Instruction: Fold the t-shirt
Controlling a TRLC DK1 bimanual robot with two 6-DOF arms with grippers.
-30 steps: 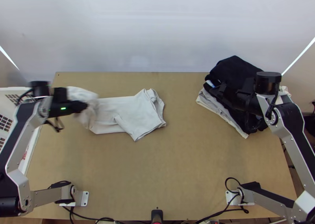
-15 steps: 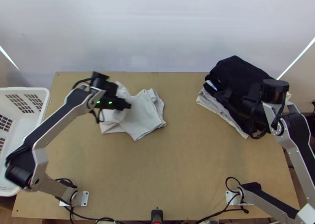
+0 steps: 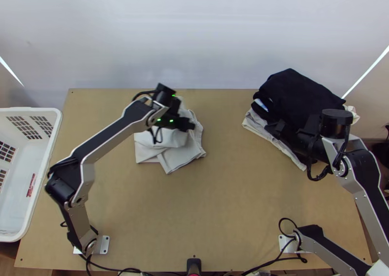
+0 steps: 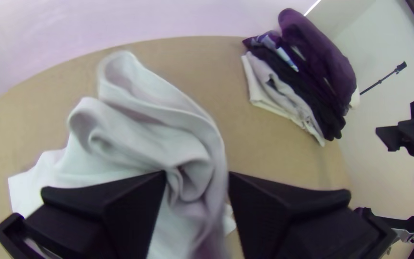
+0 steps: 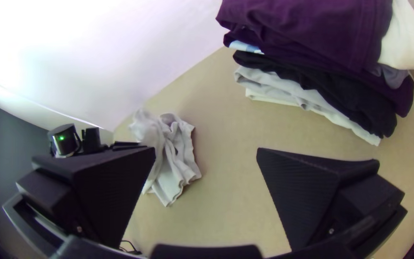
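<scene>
In the top view my left gripper (image 3: 190, 125) is over the upper part of the pale t-shirt (image 3: 182, 155), left of the table's middle. The shirt lies bunched and doubled over itself, its lower edges flat on the wood. In the left wrist view the fingers of my left gripper (image 4: 197, 178) stand apart, with loose raised folds of the t-shirt (image 4: 154, 136) between and beyond them. My right gripper (image 3: 273, 126) is at the left side of the clothes pile; in the right wrist view my right gripper (image 5: 206, 152) is open with nothing between its fingers.
A pile of folded clothes (image 3: 297, 94), dark on top and pale below, lies at the back right. A white basket (image 3: 36, 193) stands at the left edge. Bare wood (image 3: 209, 208) stretches across the front middle.
My left gripper has moved right from the left side, and the shirt's left part has come over with it onto the rest. The right arm has shifted slightly toward the near edge.
</scene>
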